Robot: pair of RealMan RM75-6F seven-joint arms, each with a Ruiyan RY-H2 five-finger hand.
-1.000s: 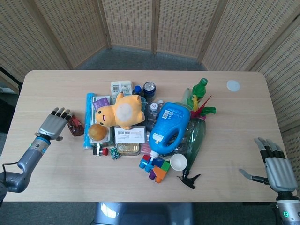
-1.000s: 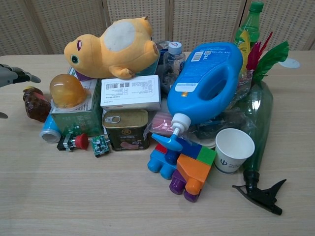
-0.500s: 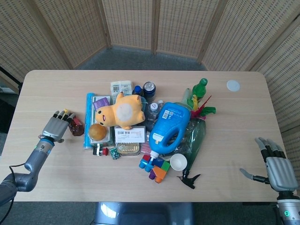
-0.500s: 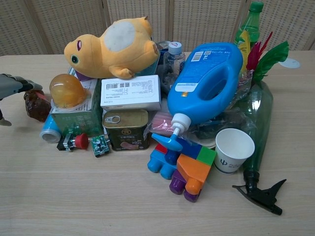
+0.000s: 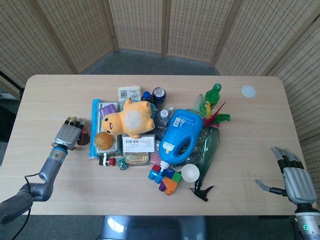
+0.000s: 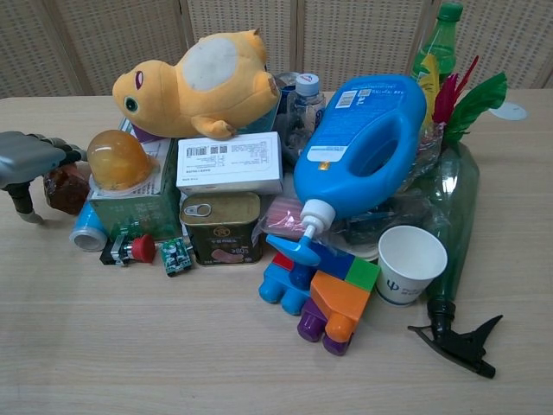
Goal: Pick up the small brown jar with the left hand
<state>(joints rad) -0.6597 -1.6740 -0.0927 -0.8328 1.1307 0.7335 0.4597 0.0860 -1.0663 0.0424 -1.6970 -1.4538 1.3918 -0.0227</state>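
Note:
The small brown jar (image 5: 84,139) (image 6: 67,188) stands on the table at the left edge of the pile, next to a blue can. My left hand (image 5: 69,133) (image 6: 29,158) is right over it, fingers stretched across its top and hiding most of it in the head view. The thumb hangs down to the jar's left, apart from it. Nothing is gripped. My right hand (image 5: 295,181) rests at the table's front right corner with its fingers spread, holding nothing; the chest view does not show it.
The pile beside the jar holds an amber ball (image 6: 118,158) on a green box (image 6: 138,206), a blue can (image 6: 87,229), a yellow plush (image 6: 199,82), a tin (image 6: 219,228), a blue detergent jug (image 6: 367,143), toy blocks (image 6: 320,290) and a paper cup (image 6: 409,263).
My left hand has moved right, from beside the jar to over it, covering most of it. The jar and my right hand have stayed put.

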